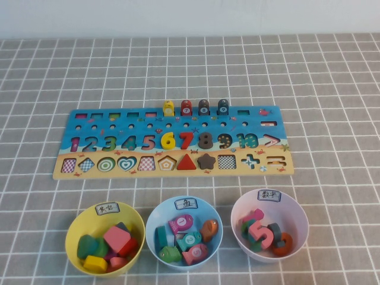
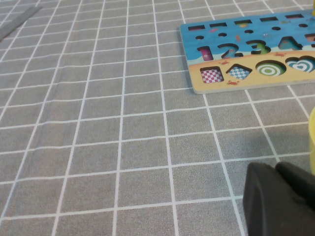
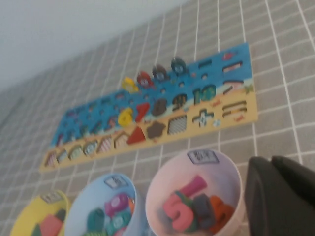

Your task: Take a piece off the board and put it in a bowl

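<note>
Right hand (image 3: 283, 196) sat closed, holding nothing, just beside the pink bowl (image 3: 197, 196); board (image 3: 147, 118) lay well beyond it. Teal piece (image 3: 178, 65) stood upright on the board's far edge, last in a row of four fish. Blue bowl (image 3: 106, 206) sat beside the pink one. Left hand (image 2: 280, 199) hovered low over the table (image 2: 98, 147), near the board's end; it was closed, holding nothing.

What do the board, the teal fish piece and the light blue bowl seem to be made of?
Board: probably wood, pale cut edges under matt print. Teal fish piece: likely painted wood. Light blue bowl: apparently plastic, smooth thin wall. Left gripper, right gripper: off the board.
</note>
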Tool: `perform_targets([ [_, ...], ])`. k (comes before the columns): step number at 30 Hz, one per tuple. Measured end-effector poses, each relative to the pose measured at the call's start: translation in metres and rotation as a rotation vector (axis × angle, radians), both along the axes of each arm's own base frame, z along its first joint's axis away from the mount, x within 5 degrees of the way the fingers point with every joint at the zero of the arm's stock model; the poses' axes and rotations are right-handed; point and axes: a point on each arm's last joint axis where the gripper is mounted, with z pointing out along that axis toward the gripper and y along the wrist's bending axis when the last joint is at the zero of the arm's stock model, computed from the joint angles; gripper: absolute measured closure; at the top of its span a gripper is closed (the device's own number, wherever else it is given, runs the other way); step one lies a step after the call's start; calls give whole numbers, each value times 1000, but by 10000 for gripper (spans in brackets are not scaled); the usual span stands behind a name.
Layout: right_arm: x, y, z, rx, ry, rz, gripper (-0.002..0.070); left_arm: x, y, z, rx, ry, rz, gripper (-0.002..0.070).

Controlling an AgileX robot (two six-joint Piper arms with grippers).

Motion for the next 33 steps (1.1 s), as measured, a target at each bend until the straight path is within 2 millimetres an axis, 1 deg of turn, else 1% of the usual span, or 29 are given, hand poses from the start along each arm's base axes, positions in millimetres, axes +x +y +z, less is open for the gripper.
perform_targets([
  [1, 4, 1, 10, -28, 24, 22, 694, 0, 0, 0, 0, 0, 0, 675],
  [3, 19, 3, 26, -101, 117, 69, 694, 0, 0, 0, 0, 0, 0, 675],
  [6, 48, 4, 39, -183, 257, 123, 694, 0, 0, 0, 0, 0, 0, 675],
  [11, 99, 4, 48, -259, 385, 176, 694, 0, 0, 0, 0, 0, 0, 675],
  [14, 131, 6, 47, -280, 441, 203, 694, 0, 0, 0, 0, 0, 0, 675],
  [16, 148, 11, 43, -298, 472, 233, 694, 0, 0, 0, 0, 0, 0, 675],
  [19, 172, 26, 35, -347, 506, 300, 694, 0, 0, 0, 0, 0, 0, 675],
  [24, 209, 67, 23, -385, 513, 395, 694, 0, 0, 0, 0, 0, 0, 675],
  [33, 260, 143, 12, -429, 506, 487, 694, 0, 0, 0, 0, 0, 0, 675],
])
